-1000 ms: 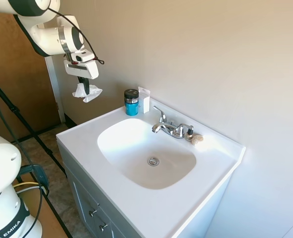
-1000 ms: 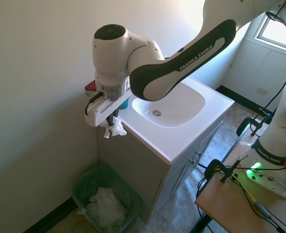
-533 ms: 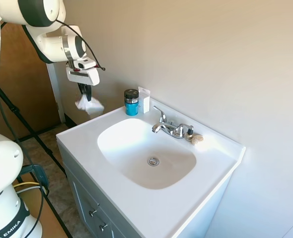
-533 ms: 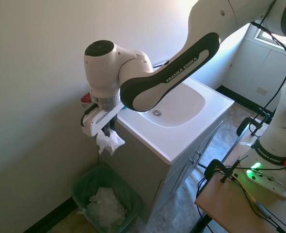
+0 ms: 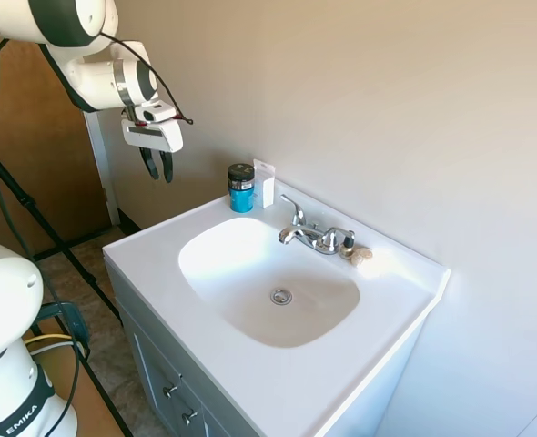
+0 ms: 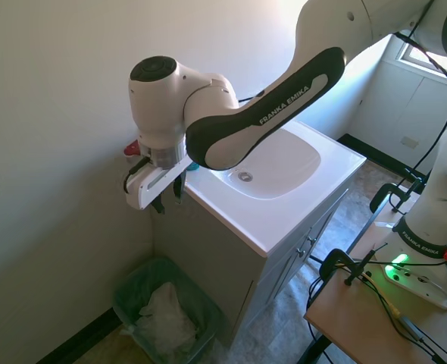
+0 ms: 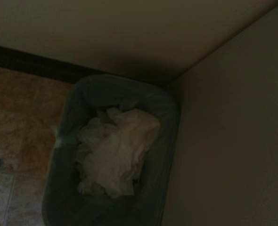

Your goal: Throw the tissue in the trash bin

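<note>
**A:** Looking at the gripper (image 5: 157, 167), its two dark fingers are spread apart with nothing between them. It hangs off the end of the vanity, beside the wall, right above the trash bin (image 6: 129, 292).

**B:** So where's the tissue?

**A:** Down in the bin. The wrist view shows crumpled white paper (image 7: 114, 155) heaped inside the green liner; can't tell which piece is the tissue, it all blends together.

**B:** And on the vanity?

**A:** Just the usual: a blue jar (image 5: 240, 188) with a black lid near the wall, a small white card (image 5: 265, 185) just beside it, a chrome faucet (image 5: 310, 234) behind the sink basin (image 5: 250, 273).
</note>
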Action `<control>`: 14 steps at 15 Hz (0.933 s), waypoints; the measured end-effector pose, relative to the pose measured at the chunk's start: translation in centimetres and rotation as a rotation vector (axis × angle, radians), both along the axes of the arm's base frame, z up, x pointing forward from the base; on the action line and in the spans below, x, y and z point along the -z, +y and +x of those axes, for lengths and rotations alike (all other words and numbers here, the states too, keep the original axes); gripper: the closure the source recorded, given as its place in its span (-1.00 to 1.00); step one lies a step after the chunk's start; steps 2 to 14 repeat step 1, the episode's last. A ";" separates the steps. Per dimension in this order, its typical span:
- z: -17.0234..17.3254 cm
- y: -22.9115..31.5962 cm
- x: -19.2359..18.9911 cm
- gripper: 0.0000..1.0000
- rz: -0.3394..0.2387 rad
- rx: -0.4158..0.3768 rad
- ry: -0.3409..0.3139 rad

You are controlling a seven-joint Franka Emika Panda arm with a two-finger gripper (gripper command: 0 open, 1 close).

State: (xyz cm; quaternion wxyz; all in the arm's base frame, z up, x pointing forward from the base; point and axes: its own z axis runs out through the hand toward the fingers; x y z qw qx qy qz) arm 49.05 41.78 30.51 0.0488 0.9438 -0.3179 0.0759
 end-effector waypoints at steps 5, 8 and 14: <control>0.2 -0.4 -1.3 -1.00 0.001 0.009 -0.014; 0.2 -0.4 -1.3 -1.00 0.001 0.009 -0.014; 0.2 -0.4 -1.3 -1.00 0.001 0.009 -0.014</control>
